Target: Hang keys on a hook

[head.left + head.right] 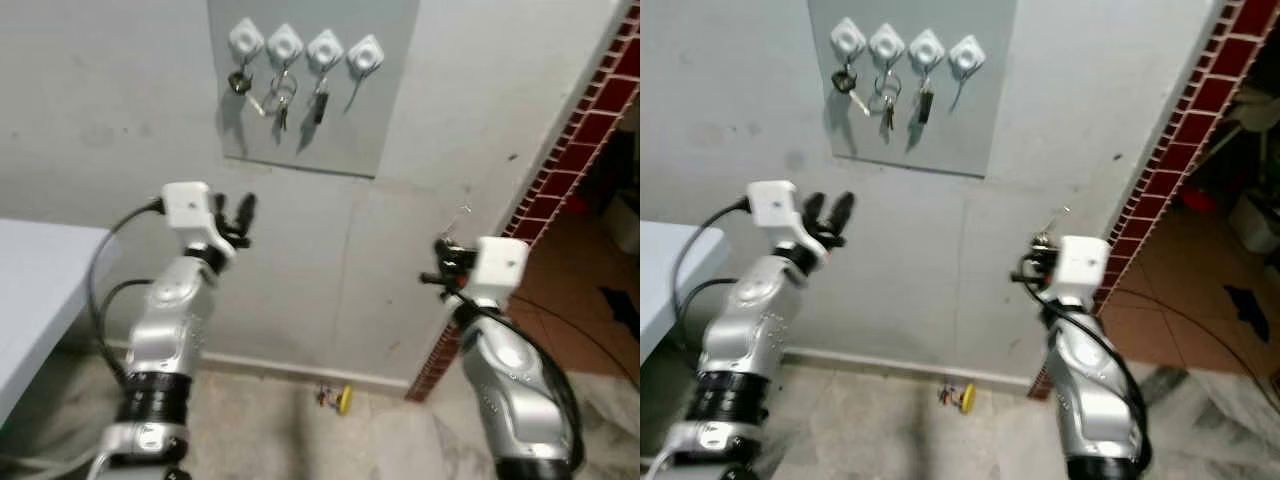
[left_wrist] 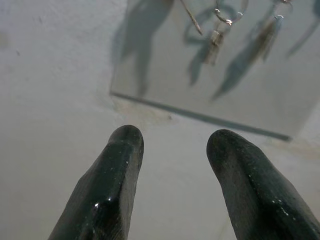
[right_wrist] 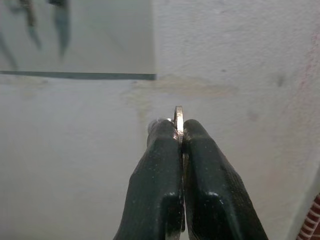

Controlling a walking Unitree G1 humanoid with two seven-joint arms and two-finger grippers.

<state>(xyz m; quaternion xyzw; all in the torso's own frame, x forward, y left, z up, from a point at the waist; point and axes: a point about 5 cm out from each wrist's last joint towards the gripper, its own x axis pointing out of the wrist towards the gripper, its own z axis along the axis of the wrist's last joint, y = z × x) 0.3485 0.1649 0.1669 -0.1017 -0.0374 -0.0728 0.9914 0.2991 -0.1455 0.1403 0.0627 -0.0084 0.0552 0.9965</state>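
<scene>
While right claw (image 3: 179,137) is clenched on a key ring (image 3: 178,116) below the hook panel (image 1: 385,110) at approx 5 o'clock, left claw (image 2: 172,150) is released, nr panel's lower-left corner.

White hooks (image 1: 305,47) on grey panel (image 1: 380,110); red-tiled pillar edge (image 1: 570,150); yellow object (image 1: 344,399) on floor

The right gripper (image 3: 179,131) rises from the bottom centre of the frame, its two black fingers (image 3: 155,185) pressed together on a thin metal key ring (image 3: 178,119) that pokes out edge-on above their tips. Behind it is a pale wall (image 3: 240,60). A grey panel (image 3: 100,35) fills the upper left, with blurred hanging keys (image 3: 30,15) and their shadows at its top.
</scene>
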